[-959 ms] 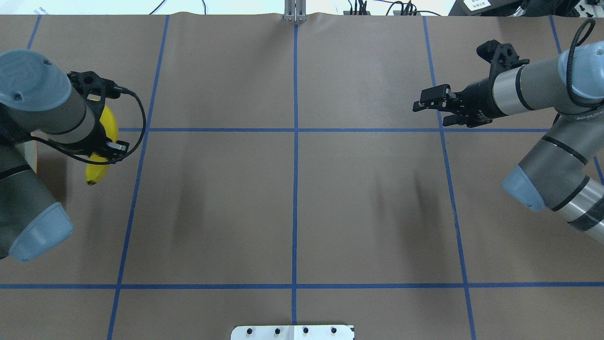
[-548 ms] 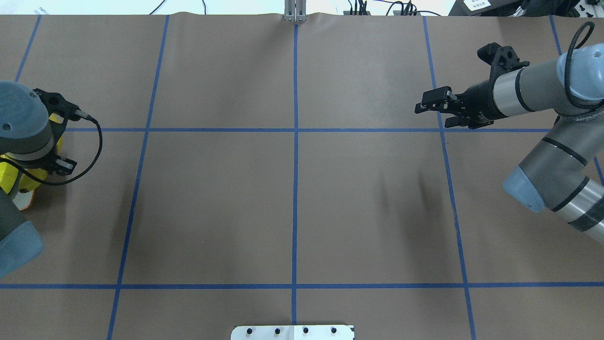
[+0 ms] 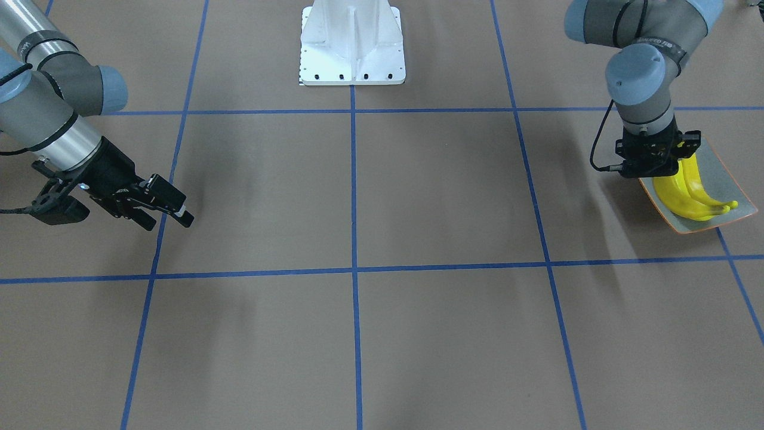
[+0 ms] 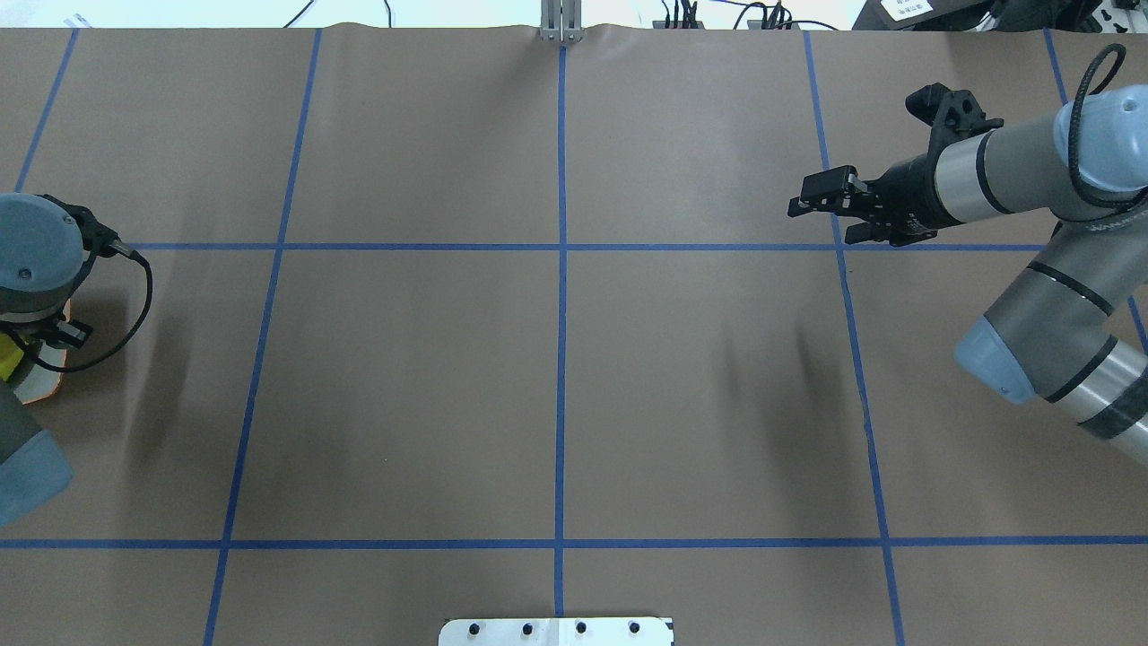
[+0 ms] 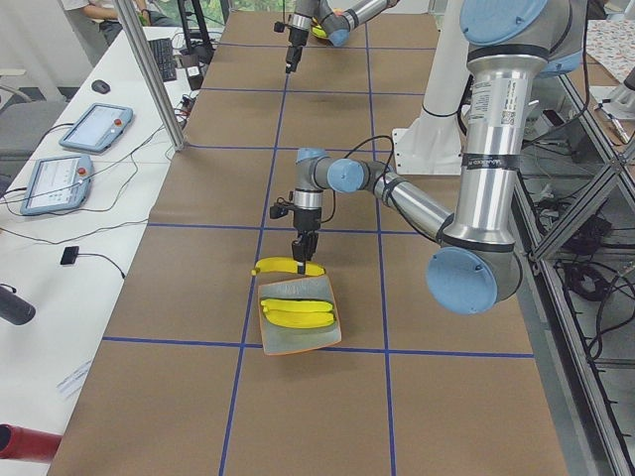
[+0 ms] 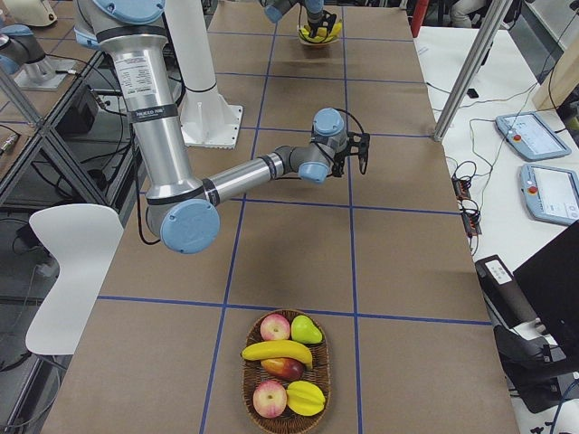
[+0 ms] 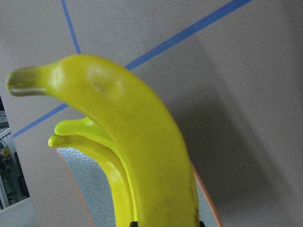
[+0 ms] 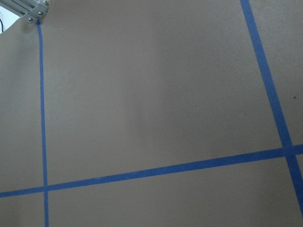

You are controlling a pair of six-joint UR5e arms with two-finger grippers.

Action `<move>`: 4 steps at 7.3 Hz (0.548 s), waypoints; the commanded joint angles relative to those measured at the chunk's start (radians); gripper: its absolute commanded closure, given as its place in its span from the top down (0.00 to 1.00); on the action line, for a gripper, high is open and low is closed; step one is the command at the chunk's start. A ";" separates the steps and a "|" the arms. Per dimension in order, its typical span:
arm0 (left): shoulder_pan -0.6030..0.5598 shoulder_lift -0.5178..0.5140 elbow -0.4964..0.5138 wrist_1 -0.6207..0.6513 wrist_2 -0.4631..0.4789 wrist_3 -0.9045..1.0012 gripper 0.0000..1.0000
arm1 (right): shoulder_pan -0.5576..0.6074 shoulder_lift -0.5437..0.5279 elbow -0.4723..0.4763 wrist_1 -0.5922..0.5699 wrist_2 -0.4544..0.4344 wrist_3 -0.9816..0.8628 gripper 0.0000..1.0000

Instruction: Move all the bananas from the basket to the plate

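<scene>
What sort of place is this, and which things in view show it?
Probably a robotics lab: the left arm and right arm stand at a table gridded with blue tape, with control tablets on a side bench.

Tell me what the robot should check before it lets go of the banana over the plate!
1. Grip: the left gripper is clamped on the held banana: ok.
2. Aim: the plate shows below it in the wrist view: ok.
3. Room beside the two bananas on the plate: ok, looks enough.
4. Drop height low enough: not yet, still well above the plate.
5. The right gripper is out of the way: ok, open and far off.
6. The basket is banana-free: not ok, one banana lies in it.
</scene>
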 commanded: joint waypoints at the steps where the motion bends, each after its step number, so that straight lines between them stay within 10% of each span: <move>1: 0.012 0.001 0.040 0.004 0.007 0.001 0.00 | 0.000 0.000 -0.002 0.000 -0.002 0.002 1.00; 4: 0.024 0.003 0.063 0.008 0.006 0.003 0.00 | 0.000 0.003 -0.009 0.000 -0.002 0.003 1.00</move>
